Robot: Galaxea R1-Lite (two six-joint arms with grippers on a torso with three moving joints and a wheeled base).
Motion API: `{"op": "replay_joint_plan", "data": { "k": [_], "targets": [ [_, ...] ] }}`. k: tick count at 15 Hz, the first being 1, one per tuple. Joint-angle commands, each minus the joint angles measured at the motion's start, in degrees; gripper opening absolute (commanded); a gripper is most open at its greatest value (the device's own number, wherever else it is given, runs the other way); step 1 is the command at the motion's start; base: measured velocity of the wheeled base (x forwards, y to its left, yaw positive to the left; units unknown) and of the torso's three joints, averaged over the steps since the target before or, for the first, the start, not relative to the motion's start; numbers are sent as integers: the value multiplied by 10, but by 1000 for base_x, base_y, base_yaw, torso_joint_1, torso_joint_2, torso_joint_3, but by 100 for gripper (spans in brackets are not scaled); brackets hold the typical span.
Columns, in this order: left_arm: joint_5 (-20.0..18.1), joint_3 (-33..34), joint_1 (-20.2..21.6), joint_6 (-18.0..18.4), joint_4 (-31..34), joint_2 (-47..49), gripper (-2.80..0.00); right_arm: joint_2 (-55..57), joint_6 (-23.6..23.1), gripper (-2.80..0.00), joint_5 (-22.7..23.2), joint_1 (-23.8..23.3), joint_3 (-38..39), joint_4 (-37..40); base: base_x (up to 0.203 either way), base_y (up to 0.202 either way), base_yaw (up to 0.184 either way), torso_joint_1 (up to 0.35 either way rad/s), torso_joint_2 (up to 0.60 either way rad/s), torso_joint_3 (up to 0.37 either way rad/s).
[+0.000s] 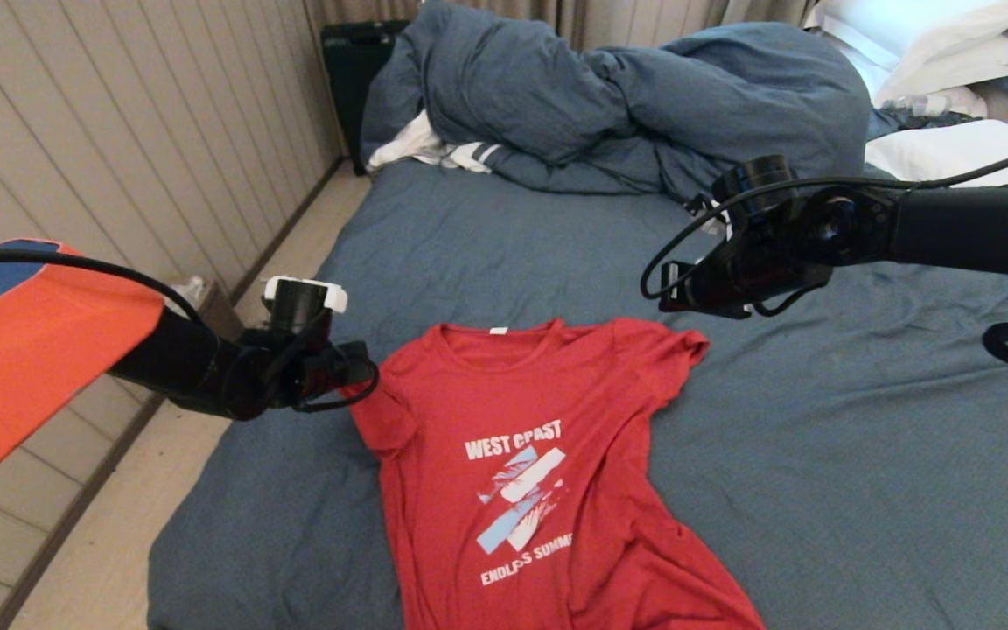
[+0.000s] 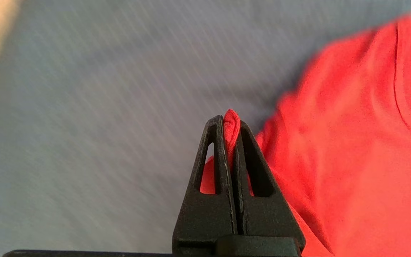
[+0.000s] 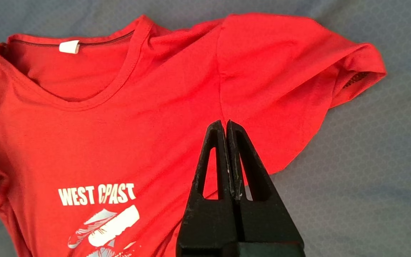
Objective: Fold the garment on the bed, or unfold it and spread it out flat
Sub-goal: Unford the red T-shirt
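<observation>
Gripping a pinch of red cloth, my left pincer [image 2: 231,123] is clamped on the edge of the garment [image 1: 521,437] at its left sleeve, close to the left side of the bed [image 1: 863,455], where the mattress drops to the floor strip along the panelled wall [image 1: 119,131]. My right pincer [image 3: 226,125] hangs closed and empty above the garment's right shoulder, touching nothing. I count one garment, lying print-up on the sheet with collar toward the duvet [image 1: 626,96]; two sleeves, the right one spread, the left one bunched under my grip. Open sheet lies wide to the right of it and between collar and duvet. Its hem runs off the bottom of the head view, so I cannot see the lower edge. One white striped cloth [image 1: 434,150] peeks from under the duvet, mostly buried. At least two white pillows [image 1: 941,44] are cut off at the far right corner.
</observation>
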Motion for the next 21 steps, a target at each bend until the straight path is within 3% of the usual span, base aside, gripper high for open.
{"op": "replay_joint_plan", "data": {
  "k": [1, 4, 6, 9, 10, 18, 21],
  "targets": [
    [1, 17, 12, 19, -24, -10, -280, 0, 1, -280, 1, 0, 2, 2, 0, 0, 0, 0, 0, 0],
    [-7, 21, 33, 44, -60, 9, -280, -2, 1, -280, 0, 10, 7, 2, 0, 0, 0, 0, 0, 0],
    [-40, 21, 53, 59, -105, 33, -280, -1, 1, -280, 0, 10, 8, 2, 0, 0, 0, 0, 0, 0],
    [-46, 30, 58, 65, -125, 38, -280, -2, 1, -280, 0, 10, 8, 2, 0, 0, 0, 0, 0, 0],
    [-47, 29, 61, 65, -125, 39, 0, -2, 1, -280, 0, 10, 8, 2, 0, 0, 0, 0, 0, 0],
    [-68, 15, 103, 75, -120, 20, 0, -4, 2, -280, 1, 10, 8, 3, 0, 0, 0, 0, 0, 0],
    [-82, -13, 147, 73, -100, -1, 0, -5, 2, -280, 1, 9, 8, 3, 0, 0, 0, 0, 0, 0]
  ]
}}
